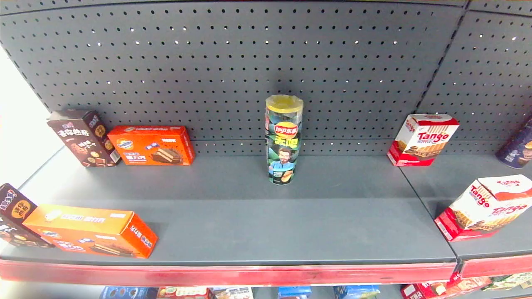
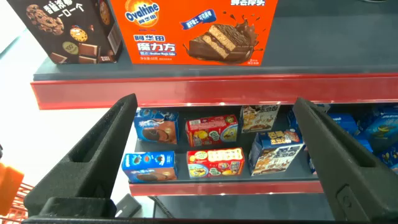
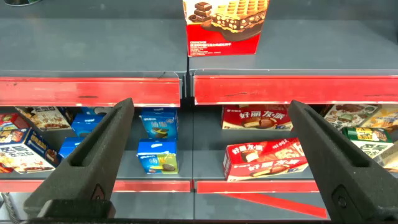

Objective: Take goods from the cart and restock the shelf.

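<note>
Wide apart and holding nothing, the left end effector [image 2: 214,106] faces the red front strip [image 2: 261,92] of the shelf [image 1: 249,216]. The right end effector [image 3: 211,104] is just as wide and holds nothing either.

A chip can [image 1: 283,141] stands upright at mid-shelf near the pegboard [image 1: 208,62]. Its yellow lid is on, and its label shows a round red-and-yellow logo above a person's portrait.

- **9 o'clock of the can:** an orange box [image 1: 151,145] picturing chocolate wafers, with a brown cookie box [image 1: 83,137] standing just beside it.
- **3 o'clock:** a red-and-white wafer box [image 1: 422,139], standing upright.
- **8 o'clock:** a second orange box [image 1: 91,230] lies by the front edge. It touches a dark box [image 1: 14,216] that the frame cuts off.
- **4 o'clock:** a second wafer box [image 1: 484,207], also upright.
- **Beyond it:** a dark can [image 1: 517,147], half cut off.

Small boxes [image 2: 211,146] fill the shelf below, their print too small to read.
</note>
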Robot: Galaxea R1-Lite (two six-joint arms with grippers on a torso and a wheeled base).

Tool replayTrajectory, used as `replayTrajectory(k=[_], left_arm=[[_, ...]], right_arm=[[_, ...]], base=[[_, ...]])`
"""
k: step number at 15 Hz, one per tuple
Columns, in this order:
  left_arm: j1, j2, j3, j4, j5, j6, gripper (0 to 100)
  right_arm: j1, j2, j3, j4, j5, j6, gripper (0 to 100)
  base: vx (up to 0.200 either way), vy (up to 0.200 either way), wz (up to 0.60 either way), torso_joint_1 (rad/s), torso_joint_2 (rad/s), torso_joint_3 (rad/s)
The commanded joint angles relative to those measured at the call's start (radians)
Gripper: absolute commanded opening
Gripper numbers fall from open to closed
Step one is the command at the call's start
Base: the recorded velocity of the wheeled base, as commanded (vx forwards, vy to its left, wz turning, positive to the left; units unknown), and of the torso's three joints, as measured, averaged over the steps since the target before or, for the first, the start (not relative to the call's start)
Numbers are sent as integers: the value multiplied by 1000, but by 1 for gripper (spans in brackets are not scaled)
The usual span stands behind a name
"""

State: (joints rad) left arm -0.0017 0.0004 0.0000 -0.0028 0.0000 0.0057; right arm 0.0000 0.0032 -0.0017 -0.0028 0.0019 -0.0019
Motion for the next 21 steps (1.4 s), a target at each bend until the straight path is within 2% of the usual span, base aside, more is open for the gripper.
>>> replayTrajectory(k=[1, 10, 21], left_arm=[[0, 0, 0, 0, 0, 0, 100], [0, 0, 0, 1, -2, -3, 100], [0, 0, 0, 1, -5, -1, 100]], right_arm=[[0, 1, 0, 0, 1, -1, 100], [0, 1, 0, 0, 1, 0, 100], [0, 1, 0, 0, 0, 2, 100]], base=[[0, 0, 0, 0, 0, 0], [0, 0, 0, 0, 0, 0], [0, 0, 600, 4, 6, 1]])
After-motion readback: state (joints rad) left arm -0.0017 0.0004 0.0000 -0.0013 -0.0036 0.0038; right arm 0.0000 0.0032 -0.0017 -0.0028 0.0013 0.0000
